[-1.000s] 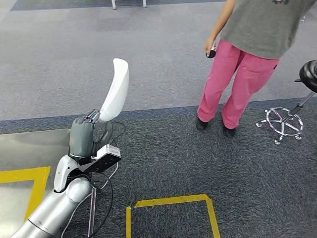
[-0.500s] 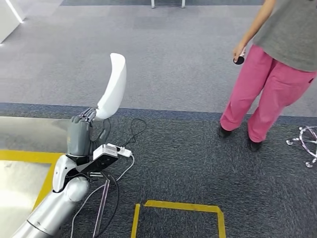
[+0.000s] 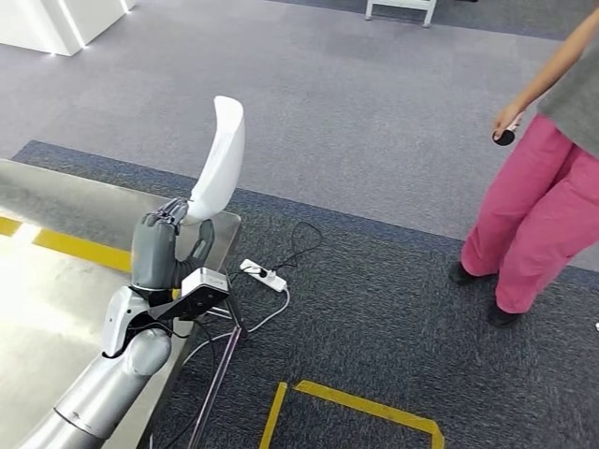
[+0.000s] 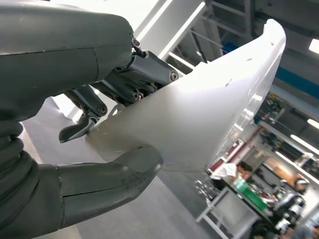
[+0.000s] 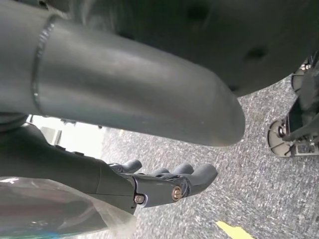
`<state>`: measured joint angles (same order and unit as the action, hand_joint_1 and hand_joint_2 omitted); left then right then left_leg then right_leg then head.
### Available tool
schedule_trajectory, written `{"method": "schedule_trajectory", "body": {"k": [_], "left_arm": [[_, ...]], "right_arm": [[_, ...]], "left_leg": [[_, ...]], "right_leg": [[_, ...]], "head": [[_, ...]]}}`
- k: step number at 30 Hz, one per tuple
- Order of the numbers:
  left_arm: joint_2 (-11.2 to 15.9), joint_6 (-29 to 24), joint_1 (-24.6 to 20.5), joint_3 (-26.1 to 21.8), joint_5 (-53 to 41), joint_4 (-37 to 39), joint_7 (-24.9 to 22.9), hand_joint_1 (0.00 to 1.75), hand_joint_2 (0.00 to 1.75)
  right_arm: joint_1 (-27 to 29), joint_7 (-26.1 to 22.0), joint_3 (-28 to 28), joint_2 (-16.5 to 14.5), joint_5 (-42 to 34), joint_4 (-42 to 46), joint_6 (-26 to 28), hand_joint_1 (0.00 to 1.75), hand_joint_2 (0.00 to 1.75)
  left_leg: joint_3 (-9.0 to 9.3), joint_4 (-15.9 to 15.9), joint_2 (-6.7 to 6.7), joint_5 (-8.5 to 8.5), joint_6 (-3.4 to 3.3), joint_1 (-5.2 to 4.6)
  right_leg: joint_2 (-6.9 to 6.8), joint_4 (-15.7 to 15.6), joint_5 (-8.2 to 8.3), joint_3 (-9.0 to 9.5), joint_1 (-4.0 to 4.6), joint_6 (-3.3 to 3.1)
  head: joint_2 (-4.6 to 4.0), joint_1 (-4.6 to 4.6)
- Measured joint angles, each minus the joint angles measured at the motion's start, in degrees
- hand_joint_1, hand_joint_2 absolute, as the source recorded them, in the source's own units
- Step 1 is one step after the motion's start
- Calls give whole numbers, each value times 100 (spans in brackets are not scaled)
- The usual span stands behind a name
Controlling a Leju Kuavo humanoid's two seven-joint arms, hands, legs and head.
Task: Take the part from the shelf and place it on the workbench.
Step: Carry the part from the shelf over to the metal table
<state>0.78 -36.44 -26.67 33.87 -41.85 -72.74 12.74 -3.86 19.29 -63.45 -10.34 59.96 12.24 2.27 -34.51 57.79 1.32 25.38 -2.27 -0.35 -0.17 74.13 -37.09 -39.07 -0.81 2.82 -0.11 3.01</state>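
Note:
A long curved white part [image 3: 220, 164] stands upright in my left hand [image 3: 159, 248], which grips its lower end. In the left wrist view the white part [image 4: 211, 104] is clamped between the thumb [image 4: 112, 174] and the dark fingers [image 4: 124, 82]. The hand hovers over the corner of the steel workbench [image 3: 64, 290], which has yellow tape lines across it. My right hand [image 5: 161, 184] hangs beside my body over the carpet, fingers stretched out and holding nothing.
A person in pink trousers [image 3: 544, 215] stands at the right, holding a small dark object [image 3: 504, 137]. A white power strip [image 3: 263, 274] and cables lie on the dark carpet by the bench corner. Yellow floor tape [image 3: 360, 404] marks a box near me.
The camera has swung left: the workbench now takes up much more of the left side and the person has slid to the right edge. My left hand still grips the part.

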Motion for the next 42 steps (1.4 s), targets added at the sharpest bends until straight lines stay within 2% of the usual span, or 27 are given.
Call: {"method": "schedule_trajectory", "body": {"k": [1,2,4,5,7,9,11,13,14,16,17,18,20,22,24,25,27,29,31,32,33,34,36,38,39,40,42], "left_arm": [[2,1,6,2,-9,0,-7,175,175],[4,2,10,3,-25,0,-21,175,175],[10,3,12,2,-83,0,-77,175,175],[19,-2,16,-1,-125,-1,-118,175,175],[65,-30,65,-17,-211,-6,-205,175,175],[162,-66,199,-68,-282,-37,-288,175,175],[279,-98,363,-154,-343,-115,-350,175,175],[369,-116,501,-236,-386,-206,-383,175,175],[398,-120,565,-266,-399,-239,-389,175,175],[440,-116,685,-300,-410,-277,-393,175,175],[454,-113,728,-310,-417,-290,-393,175,175],[467,-107,754,-318,-427,-304,-393,175,175],[481,-79,763,-335,-457,-343,-393,175,175],[478,-23,743,-344,-488,-370,-395,175,175],[467,20,730,-343,-500,-375,-398,175,175],[457,23,725,-343,-501,-375,-398,175,175],[409,23,688,-340,-501,-374,-395,175,175],[346,0,655,-332,-494,-368,-386,175,175],[305,-56,672,-326,-466,-356,-375,175,175],[294,-97,696,-328,-449,-350,-364,175,175],[283,-148,724,-335,-426,-346,-343,175,175],[268,-202,749,-341,-406,-344,-315,175,175],[232,-296,786,-354,-373,-344,-258,175,175],[208,-340,819,-365,-361,-345,-228,175,175],[201,-348,842,-373,-358,-345,-216,175,175],[201,-351,864,-385,-357,-345,-206,175,175],[194,-343,867,-406,-364,-345,-184,175,175]], "right_arm": [[5,4,0,1,4,0,8,0,0],[8,6,0,1,10,0,17,0,0],[10,6,0,1,23,-1,33,0,0],[11,2,0,0,25,-4,31,0,0],[11,9,1,0,38,-9,12,0,0],[7,32,2,-3,83,-11,-8,0,0],[10,35,9,-5,151,-13,-9,0,0],[30,10,17,-5,190,-13,-1,0,0],[40,-3,19,-5,193,-13,6,0,0],[46,-14,17,-4,184,-13,18,0,0],[44,-12,17,-5,180,-14,19,0,0],[39,-4,17,-9,176,-15,15,0,0],[29,27,17,-33,167,-20,7,0,0],[23,76,17,-66,152,-31,8,0,0],[14,110,17,-91,137,-39,22,0,0],[8,118,16,-97,129,-40,30,0,0],[3,127,15,-100,120,-41,38,0,0],[13,135,15,-96,119,-42,43,0,0],[27,130,15,-77,142,-42,65,0,0],[35,115,15,-60,163,-41,88,0,0],[42,97,15,-39,184,-40,120,0,0],[47,75,15,-16,201,-39,158,0,0],[55,39,15,15,214,-36,232,0,0],[55,20,15,35,214,-30,274,0,0],[52,11,15,44,214,-27,287,0,0],[52,-2,15,54,216,-25,303,0,0],[61,-74,15,63,209,-21,344,0,0]], "left_leg": [[3,5,82,3,1,2],[10,11,169,7,8,7],[13,40,328,30,47,20],[-3,68,398,44,76,25],[-42,85,511,41,145,36],[-56,74,592,31,205,54],[-130,255,415,155,258,39],[-422,894,88,486,304,24],[-618,1301,-6,656,318,27],[-837,1742,-66,746,320,30],[-790,1639,-80,626,306,28],[-631,1319,-124,420,275,18],[-242,536,-403,87,175,-52],[-67,148,-595,25,94,-126],[-62,88,-486,36,55,-131],[-47,52,-415,21,34,-114],[-11,-12,-283,-9,-13,-63],[-8,-18,-144,-12,-37,-41],[-2,-13,10,-8,-42,-34],[4,-8,89,-5,-38,-30],[12,2,171,2,-27,-20],[15,22,250,15,-8,-6],[-19,79,397,40,50,4],[-71,105,526,33,113,14],[-85,106,589,23,140,26],[-92,117,573,29,170,30],[-209,378,314,197,228,17]], "right_leg": [[9,43,86,-77,-1,1],[23,-156,285,-36,-6,0],[202,-937,742,262,-36,8],[322,-1276,861,422,-56,5],[463,-1539,870,576,-61,-20],[366,-1572,871,617,-54,-83],[243,-1596,869,653,-66,-156],[90,-1605,845,684,-51,-217],[2,-1605,828,697,-38,-238],[-172,-1604,792,727,-16,-258],[-251,-1604,773,749,-6,-259],[-327,-1604,751,779,6,-256],[-458,-1604,704,831,39,-240],[-587,-1607,670,848,68,-204],[-716,-1625,644,871,81,-151],[-670,-1607,609,873,76,-119],[-352,-1283,410,727,54,-63],[-47,-509,90,319,29,-27],[7,24,0,-26,20,7],[10,-25,124,-56,17,17],[31,-307,349,33,8,25],[114,-714,590,188,-11,34],[413,-1374,843,489,-58,36],[559,-1539,818,604,-67,-8],[499,-1554,816,632,-64,-47],[432,-1567,820,647,-64,-80],[274,-1593,818,687,-69,-151]], "head": [[0,-1],[0,-1],[0,4],[0,4],[0,3],[0,4],[0,-30],[0,-76],[0,-90],[0,-89],[0,-91],[0,-90],[0,-89],[0,-81],[0,-74],[0,-69],[0,-47],[0,-17],[0,-7],[0,-7],[0,-8],[0,-5],[1,5],[1,14],[2,12],[2,11],[2,-19]]}}
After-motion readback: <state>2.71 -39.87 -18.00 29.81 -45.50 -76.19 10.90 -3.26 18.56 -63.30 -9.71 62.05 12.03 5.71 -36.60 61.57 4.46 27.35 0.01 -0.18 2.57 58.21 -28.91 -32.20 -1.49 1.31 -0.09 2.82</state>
